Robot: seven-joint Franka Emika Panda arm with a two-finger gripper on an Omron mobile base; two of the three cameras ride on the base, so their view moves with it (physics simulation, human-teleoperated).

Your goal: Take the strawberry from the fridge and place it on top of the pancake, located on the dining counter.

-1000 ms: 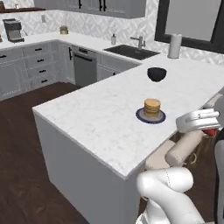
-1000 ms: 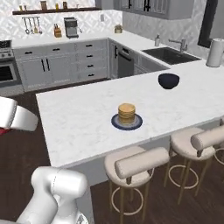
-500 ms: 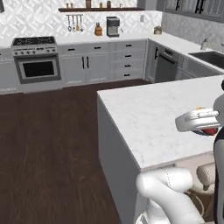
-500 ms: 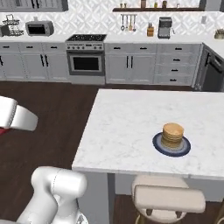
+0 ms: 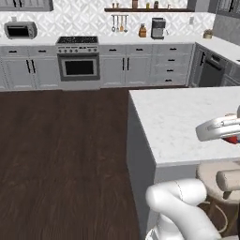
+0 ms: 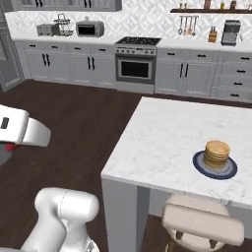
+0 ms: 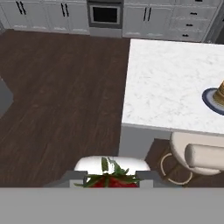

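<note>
The gripper point(image 7: 111, 178) is pinching the strawberry point(image 7: 110, 178), its red body and green leaves sitting at six o'clock in the hand view. The pancake point(image 6: 217, 154) is resting on its plate point(image 6: 214, 166) on the dining counter point(image 6: 162, 147), at three o'clock of the hand, well apart from it.

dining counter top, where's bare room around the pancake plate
The white marble dining counter lies bare from its stove-side corner to the round dark blue-grey plate carrying the golden-brown pancake stack. Tightest is the strip between plate and stool-side edge.
</note>
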